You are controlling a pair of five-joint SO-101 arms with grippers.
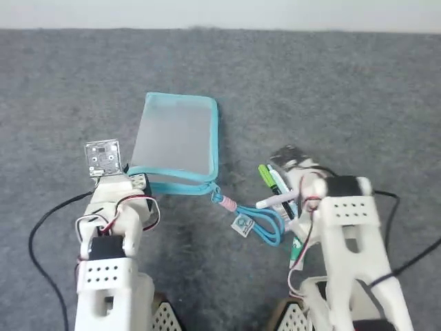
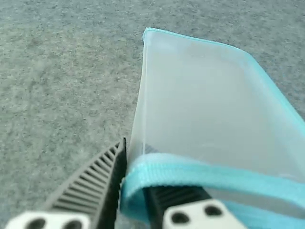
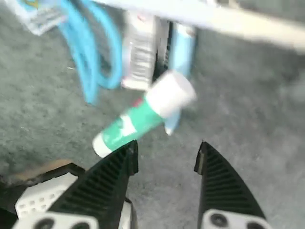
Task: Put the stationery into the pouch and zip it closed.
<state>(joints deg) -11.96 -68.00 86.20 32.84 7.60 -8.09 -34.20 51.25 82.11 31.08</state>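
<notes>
Soft, even light falls from above on the grey desk [image 1: 344,83], bright throughout the high view and casting only faint, loose-edged shadows close under the arms. The pouch [image 2: 205,105] carries a pale, milky sheen across its clear face. Around the right pincer [image 3: 167,149] the desk looks dimmer, and the ribbed fingers [image 3: 114,176] are almost black.

Grey felt tabletop [image 1: 344,89], pale wall [image 1: 220,14] behind
</notes>
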